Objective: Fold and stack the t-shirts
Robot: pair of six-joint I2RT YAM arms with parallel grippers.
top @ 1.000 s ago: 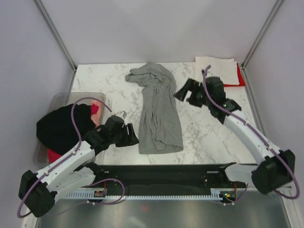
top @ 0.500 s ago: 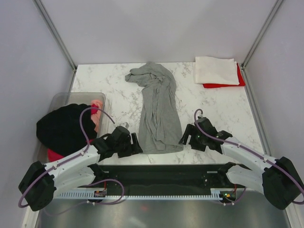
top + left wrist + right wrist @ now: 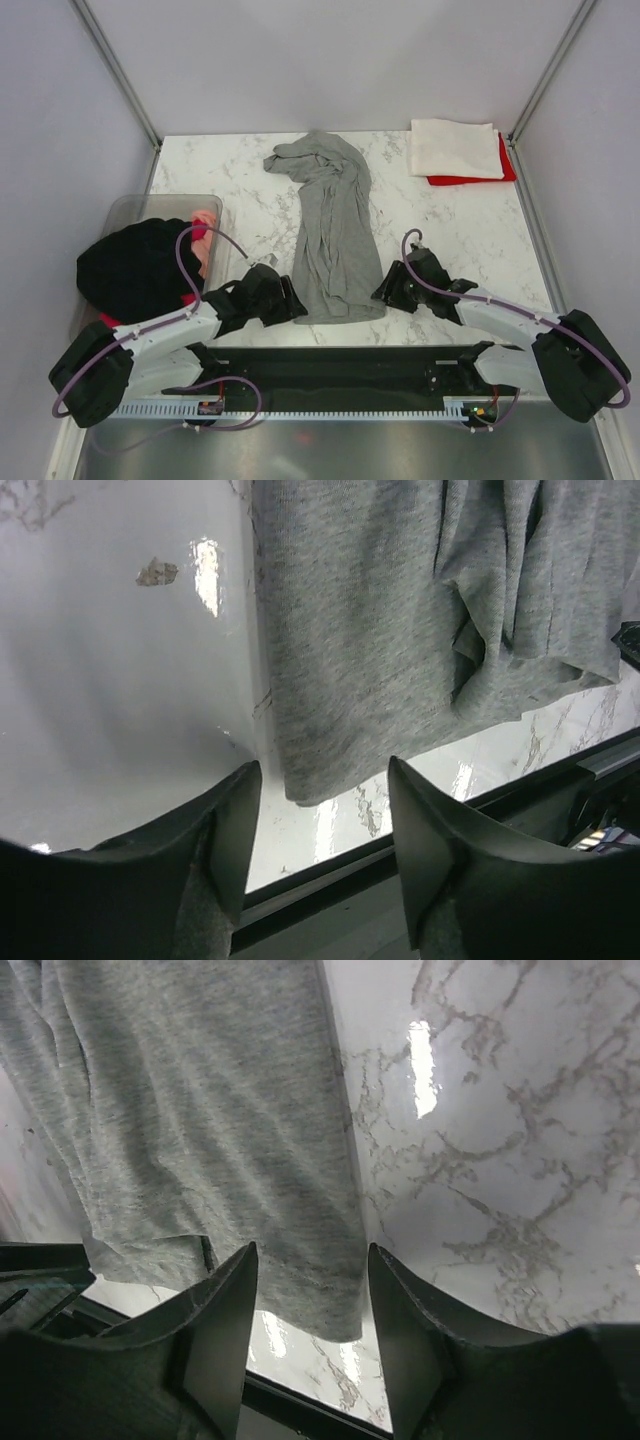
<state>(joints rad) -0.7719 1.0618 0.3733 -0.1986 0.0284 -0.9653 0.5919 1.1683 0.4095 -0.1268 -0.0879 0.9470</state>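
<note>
Top view: the grey t-shirt (image 3: pixel 335 235) lies lengthwise on the middle of the desk (image 3: pixel 460 225), bunched at the far end. The left end effector (image 3: pixel 288 300) and right end effector (image 3: pixel 385 292) sit at its near hem corners.
Left wrist view: fingers (image 3: pixel 225 820) spread, with the hem corner between them, ungripped.
Right wrist view: fingers (image 3: pixel 215 1310) likewise spread, straddling the other corner.

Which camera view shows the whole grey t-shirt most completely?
The top external view: the grey t-shirt is seen whole there, end to end, bunched lengthwise on the table. Each wrist view shows only the near end, close up.
</note>
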